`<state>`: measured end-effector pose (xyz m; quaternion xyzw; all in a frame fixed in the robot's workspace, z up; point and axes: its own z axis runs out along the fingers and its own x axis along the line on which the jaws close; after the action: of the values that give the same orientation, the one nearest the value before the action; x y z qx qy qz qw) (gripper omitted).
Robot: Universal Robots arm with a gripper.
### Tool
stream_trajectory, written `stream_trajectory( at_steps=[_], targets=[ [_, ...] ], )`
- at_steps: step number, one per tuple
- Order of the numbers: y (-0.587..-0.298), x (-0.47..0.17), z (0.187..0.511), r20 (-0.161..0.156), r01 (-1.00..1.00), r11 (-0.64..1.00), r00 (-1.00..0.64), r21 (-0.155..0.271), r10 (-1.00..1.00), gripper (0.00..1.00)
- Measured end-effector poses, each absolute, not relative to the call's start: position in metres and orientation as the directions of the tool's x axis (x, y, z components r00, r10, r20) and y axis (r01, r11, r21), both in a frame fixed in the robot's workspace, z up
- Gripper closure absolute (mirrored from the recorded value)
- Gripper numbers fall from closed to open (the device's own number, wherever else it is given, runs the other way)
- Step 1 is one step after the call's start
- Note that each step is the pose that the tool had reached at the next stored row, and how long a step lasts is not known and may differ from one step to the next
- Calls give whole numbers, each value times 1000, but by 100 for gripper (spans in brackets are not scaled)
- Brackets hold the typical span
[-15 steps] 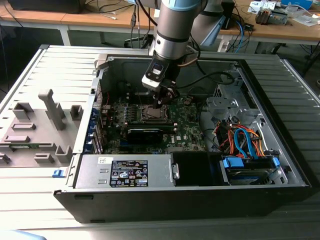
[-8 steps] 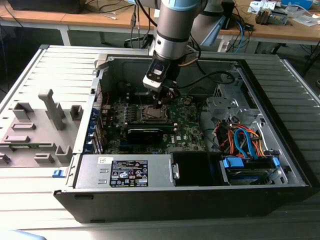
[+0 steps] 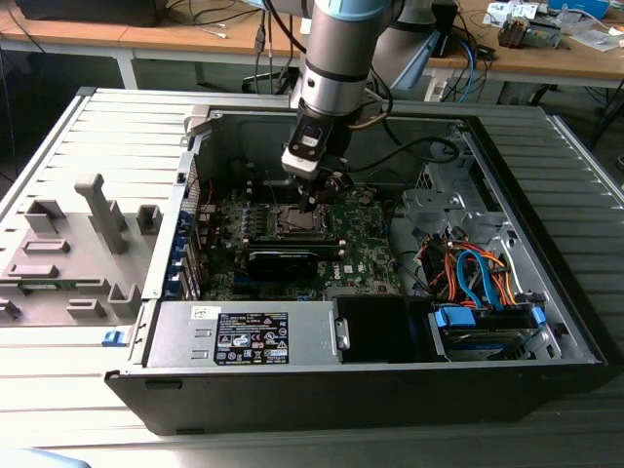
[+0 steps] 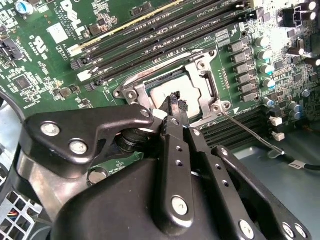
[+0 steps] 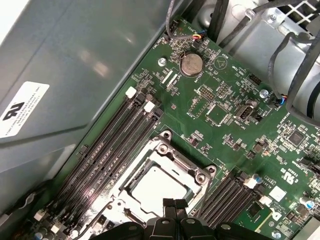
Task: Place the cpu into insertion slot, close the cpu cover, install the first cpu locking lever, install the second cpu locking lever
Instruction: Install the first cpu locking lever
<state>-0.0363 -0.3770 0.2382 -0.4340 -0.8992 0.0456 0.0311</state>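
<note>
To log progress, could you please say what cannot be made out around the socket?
- Thin square silvery cpu cover: its near edge is hidden behind the black gripper in both wrist views.
- Small silvery-grey square cpu: too small to make out in the exterior view.

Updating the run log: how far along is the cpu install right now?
Done: the cpu lies seated under the cpu cover, which is down. In hand: the gripper is at the cover's edge, over the cpu. Left: one locking lever juts away from the cover, seemingly unlatched; the other I cannot judge.
</note>
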Motion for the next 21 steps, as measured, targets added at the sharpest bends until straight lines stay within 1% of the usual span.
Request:
stream_trajectory(
  at_steps=[21],
  targets=[
    [-377,-36,238,16,714,692,-695,-109,719,89]
  ],
)
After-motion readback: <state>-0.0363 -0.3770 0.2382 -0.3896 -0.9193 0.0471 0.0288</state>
